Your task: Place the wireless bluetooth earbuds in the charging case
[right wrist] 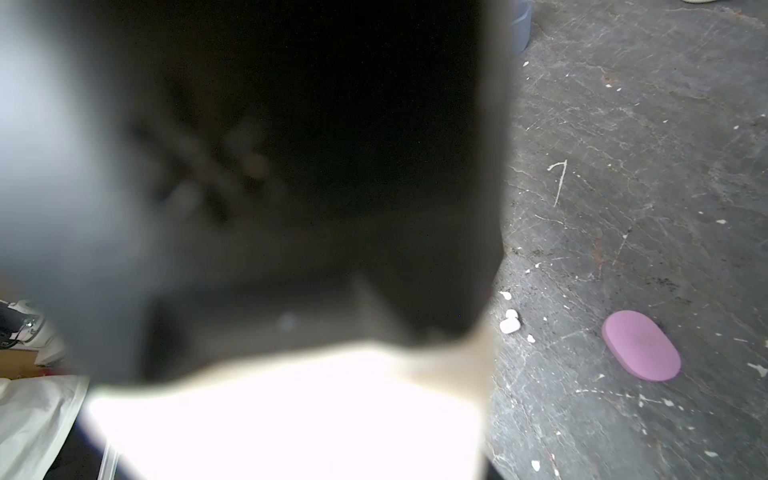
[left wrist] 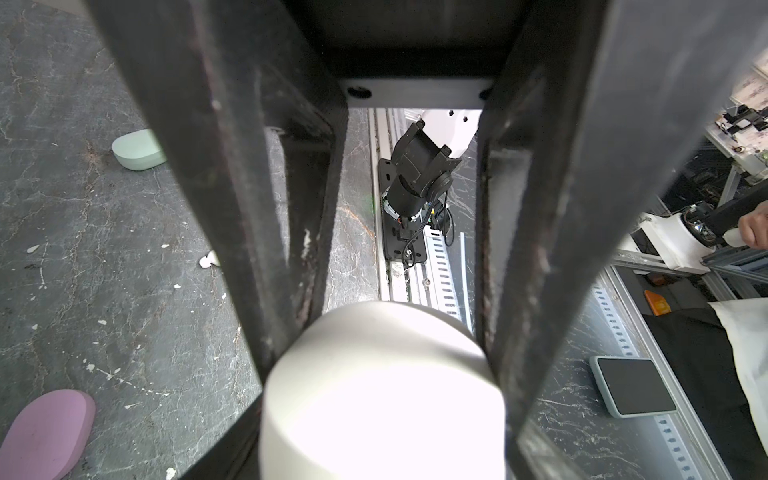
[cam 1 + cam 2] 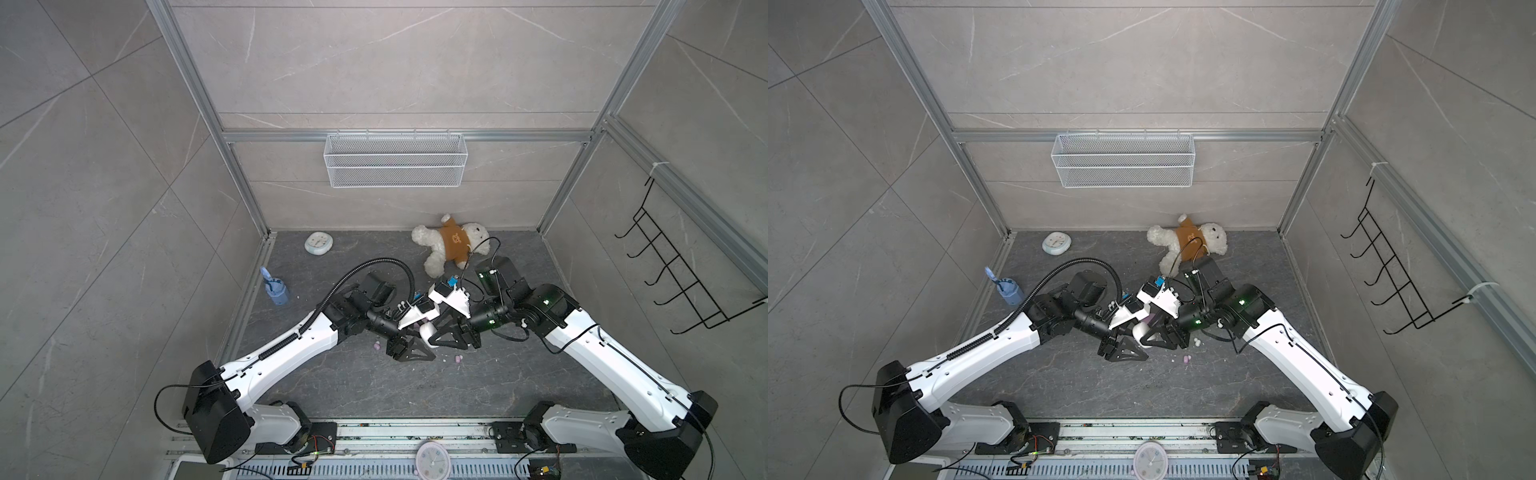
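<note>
A white charging case (image 3: pixel 427 332) hangs above the dark table between both arms. My left gripper (image 3: pixel 427 338) is part open around it; in the left wrist view the case (image 2: pixel 382 395) fills the gap between the two black fingers (image 2: pixel 274 291). My right gripper (image 3: pixel 435 331) grips the same case from the other side, and its wrist view is mostly blocked by a dark blur and the bright case (image 1: pixel 291 415). Loose earbuds lie on the table: a pink pair (image 3: pixel 458 359), another pink one (image 3: pixel 377 345), and a white pair (image 1: pixel 509 322). Whether the case is open I cannot tell.
A pink case (image 1: pixel 641 345) and a mint case (image 2: pixel 137 154) lie near the grippers. A teddy bear (image 3: pixel 453 245), a small clock (image 3: pixel 318 242) and a blue bottle (image 3: pixel 276 291) sit further back. A wire basket (image 3: pixel 395 160) hangs on the rear wall.
</note>
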